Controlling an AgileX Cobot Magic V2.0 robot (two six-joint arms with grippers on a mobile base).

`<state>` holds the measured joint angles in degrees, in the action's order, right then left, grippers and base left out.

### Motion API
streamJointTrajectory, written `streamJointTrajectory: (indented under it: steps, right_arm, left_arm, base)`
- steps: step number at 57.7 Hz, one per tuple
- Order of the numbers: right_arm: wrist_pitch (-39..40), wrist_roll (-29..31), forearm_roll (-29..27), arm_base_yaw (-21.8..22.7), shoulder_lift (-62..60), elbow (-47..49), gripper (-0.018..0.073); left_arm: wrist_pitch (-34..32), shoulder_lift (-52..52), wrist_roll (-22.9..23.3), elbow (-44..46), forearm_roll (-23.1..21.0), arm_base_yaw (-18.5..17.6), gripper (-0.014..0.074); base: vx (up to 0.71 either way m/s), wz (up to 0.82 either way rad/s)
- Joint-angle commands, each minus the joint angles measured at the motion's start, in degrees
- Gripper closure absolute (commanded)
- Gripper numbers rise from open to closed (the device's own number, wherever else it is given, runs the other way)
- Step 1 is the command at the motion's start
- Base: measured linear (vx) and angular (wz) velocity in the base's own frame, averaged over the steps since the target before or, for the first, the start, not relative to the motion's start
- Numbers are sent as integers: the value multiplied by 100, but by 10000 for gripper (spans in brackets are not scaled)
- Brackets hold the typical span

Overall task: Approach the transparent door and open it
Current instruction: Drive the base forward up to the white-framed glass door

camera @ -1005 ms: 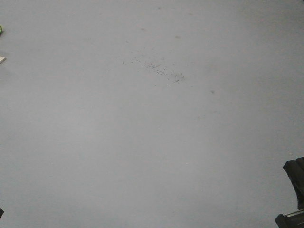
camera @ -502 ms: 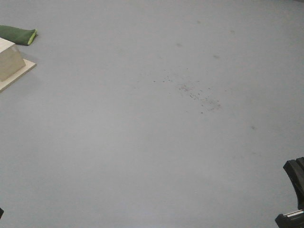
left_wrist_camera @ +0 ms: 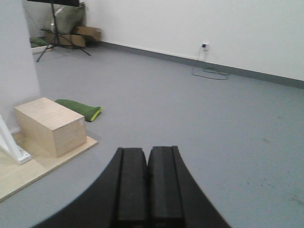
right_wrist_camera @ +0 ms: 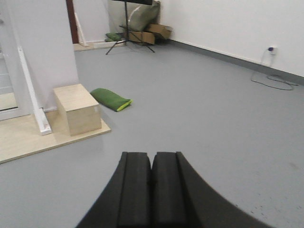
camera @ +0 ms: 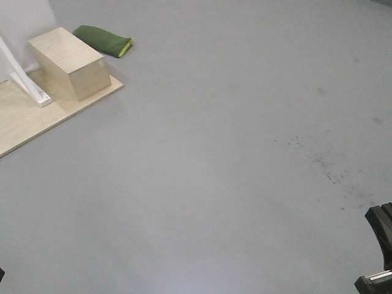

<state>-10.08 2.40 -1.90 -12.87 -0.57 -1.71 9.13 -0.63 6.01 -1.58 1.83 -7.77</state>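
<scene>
The left gripper [left_wrist_camera: 147, 156] is sitting lowest in its wrist view, its two black fingers pressed together and holding nothing. The right gripper [right_wrist_camera: 152, 159] is doing the same, squeezed tight on empty air. A black piece of the robot [camera: 381, 251] is poking into the bottom right corner of the front view. Bare grey floor [camera: 202, 184] is stretching ahead, with a scatter of dark specks [camera: 324, 162] lying to the right. Further off to the left, a wooden box [camera: 70, 64] is resting on a low wooden platform [camera: 24, 122], and a slanted white strut [camera: 24, 82] is standing just beside the box. A green cushion [camera: 103, 40] is lying on the floor just beyond the box. At the far left edge of the right wrist view, a sliver of white-framed glass panel [right_wrist_camera: 7, 71] is rising from the platform; whether it is the transparent door cannot be told. Farthest away, a tripod [left_wrist_camera: 57, 33] is standing near cardboard boxes [left_wrist_camera: 76, 35], and a cable [left_wrist_camera: 211, 73] is trailing below a wall socket [left_wrist_camera: 204, 46].
</scene>
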Motion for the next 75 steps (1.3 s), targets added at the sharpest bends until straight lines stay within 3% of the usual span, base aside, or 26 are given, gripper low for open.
streamJointTrajectory:
  steps: [1, 75]
  right_arm:
    - [476, 12, 7, 12, -80, -79, 560]
    - [457, 12, 7, 12, -80, -79, 560]
  left_arm:
    - [-504, -75, 42, -173, -41, -18, 599]
    - [-504, -75, 42, -173, -41, -18, 599]
  base:
    - [52, 62]
    - [51, 61]
